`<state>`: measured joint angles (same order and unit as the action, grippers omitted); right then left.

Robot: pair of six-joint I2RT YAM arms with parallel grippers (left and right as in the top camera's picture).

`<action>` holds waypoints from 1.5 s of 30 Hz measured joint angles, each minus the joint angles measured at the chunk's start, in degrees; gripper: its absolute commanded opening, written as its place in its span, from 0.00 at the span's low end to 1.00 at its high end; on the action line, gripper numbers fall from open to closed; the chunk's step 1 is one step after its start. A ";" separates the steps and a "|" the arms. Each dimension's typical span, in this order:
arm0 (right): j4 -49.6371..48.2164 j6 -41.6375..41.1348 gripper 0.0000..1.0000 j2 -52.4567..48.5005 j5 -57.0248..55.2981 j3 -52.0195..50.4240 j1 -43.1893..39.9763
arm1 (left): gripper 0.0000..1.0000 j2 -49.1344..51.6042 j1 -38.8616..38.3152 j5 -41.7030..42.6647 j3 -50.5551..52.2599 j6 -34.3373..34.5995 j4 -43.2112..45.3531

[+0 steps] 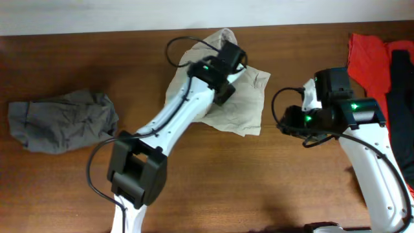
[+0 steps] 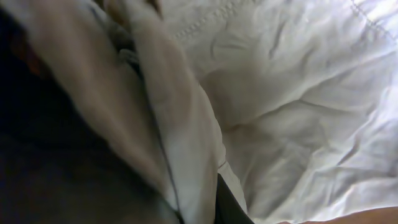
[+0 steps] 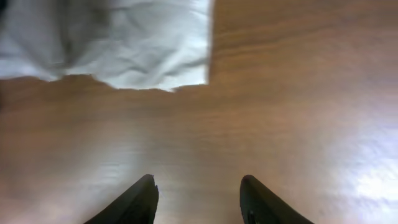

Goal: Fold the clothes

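The light beige shorts [image 1: 249, 103] lie crumpled at the table's back centre. My left gripper [image 1: 224, 90] reaches over them and is shut on a raised fold of the fabric. In the left wrist view the pinched fold [image 2: 180, 143] fills the space by the jaws [image 2: 199, 208], and the rest of the cloth [image 2: 298, 93] spreads out to the right. My right gripper [image 3: 198, 183] is open and empty over bare wood to the right of the shorts, whose edge [image 3: 124, 43] shows ahead of it. In the overhead view it [image 1: 289, 120] sits just right of the shorts.
A gray garment [image 1: 61, 120] lies bunched at the left. A red garment [image 1: 369, 61] and a black one [image 1: 401, 97] lie at the right edge, behind my right arm. The table [image 1: 259, 175] is brown wood.
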<state>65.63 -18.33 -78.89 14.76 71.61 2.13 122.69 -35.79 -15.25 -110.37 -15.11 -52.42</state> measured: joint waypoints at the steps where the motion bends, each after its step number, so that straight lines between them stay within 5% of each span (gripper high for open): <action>1: 0.46 -1.18 0.48 0.00 -1.42 0.00 0.00 | 0.01 0.00 -0.70 -1.40 0.00 -0.59 0.00; 17: 10.49 -18.12 0.45 0.02 -27.47 0.00 0.00 | 0.01 0.00 -12.46 -22.18 -0.02 -7.52 3.89; 29: 10.27 -21.62 0.45 0.11 -31.87 0.00 -6.78 | 0.00 0.00 -15.37 -25.97 -0.13 -9.20 0.87; 35: 7.58 -17.59 0.46 0.11 -28.13 0.00 -13.55 | 0.02 0.00 -15.47 -17.29 -0.63 -5.92 -9.05; 41: 7.17 -15.72 0.45 0.11 -26.23 0.00 -15.61 | 0.06 1.01 -15.58 4.22 -0.66 -2.84 -9.53; 43: 7.17 -15.56 0.45 0.11 -25.97 0.00 -15.61 | 0.13 1.97 -15.76 7.50 -0.66 -1.55 -9.09; 45: 7.17 -15.45 0.44 0.11 -25.79 0.00 -15.61 | 0.34 3.17 -15.89 9.86 -0.66 0.07 -9.03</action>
<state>72.79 -33.78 -78.78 -11.03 71.61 -13.47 125.86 -51.68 -5.39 -111.02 -15.05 -61.45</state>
